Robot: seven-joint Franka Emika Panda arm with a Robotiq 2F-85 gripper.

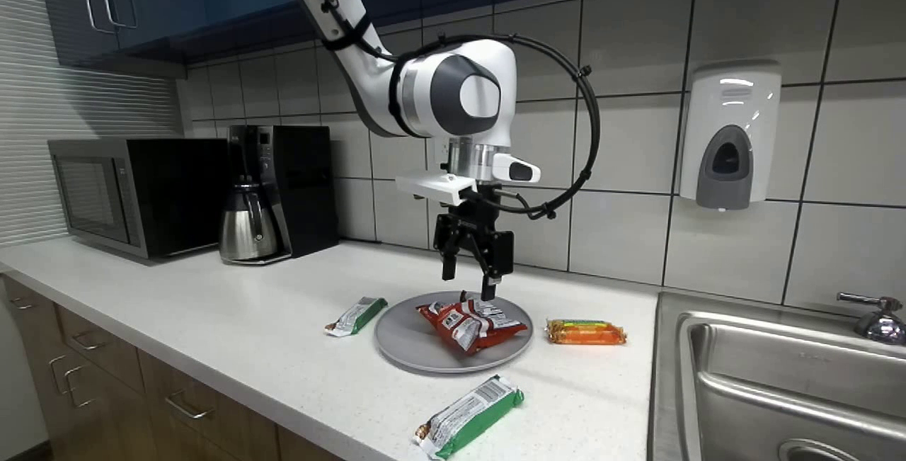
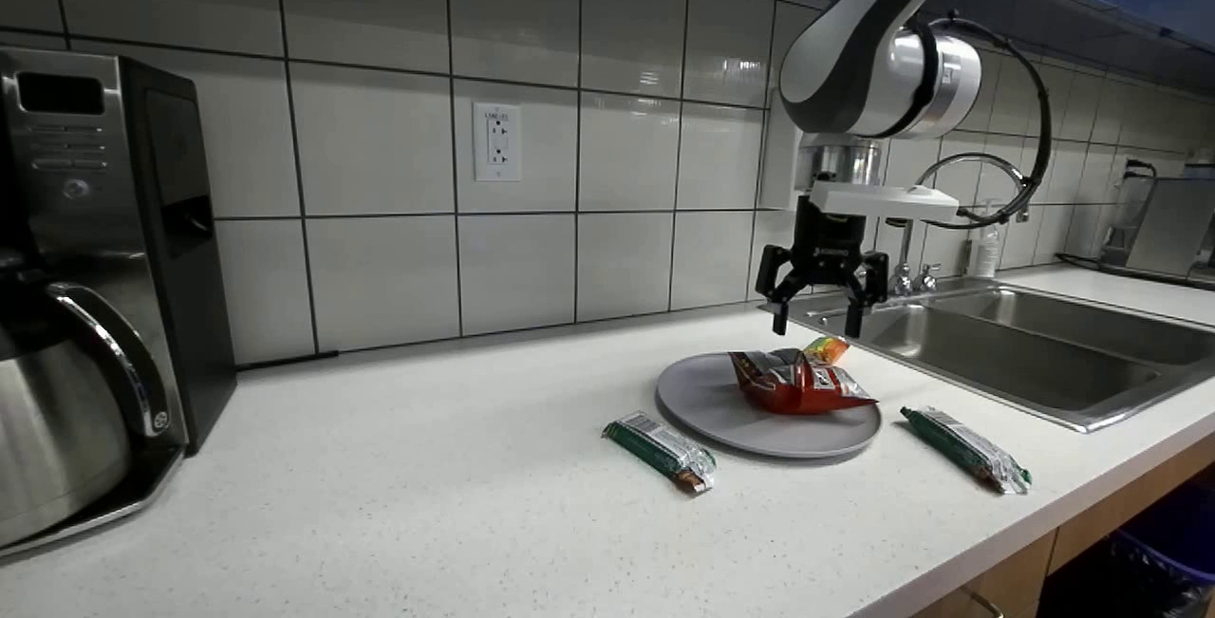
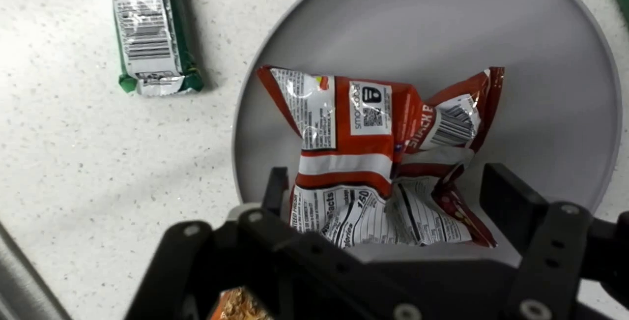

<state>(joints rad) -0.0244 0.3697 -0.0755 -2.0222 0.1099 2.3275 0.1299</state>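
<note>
My gripper (image 1: 468, 280) is open and empty, pointing down above the far part of a red and white snack bag (image 1: 473, 326). In an exterior view the gripper (image 2: 816, 322) shows a gap between its fingertips and the bag (image 2: 802, 392). The bag lies crumpled on a round grey plate (image 1: 403, 349). In the wrist view the bag (image 3: 363, 162) lies between the two spread fingers of the gripper (image 3: 388, 192), with its lower edge partly hidden by the gripper body. The plate (image 3: 555, 94) fills much of that view.
Two green and white wrapped bars lie beside the plate, one near the front edge (image 1: 470, 417) and one toward the coffee maker (image 1: 357, 316). An orange packet (image 1: 586, 332) lies between plate and sink (image 1: 665, 376). A microwave (image 1: 141, 195) and coffee maker (image 1: 304, 188) stand at the back.
</note>
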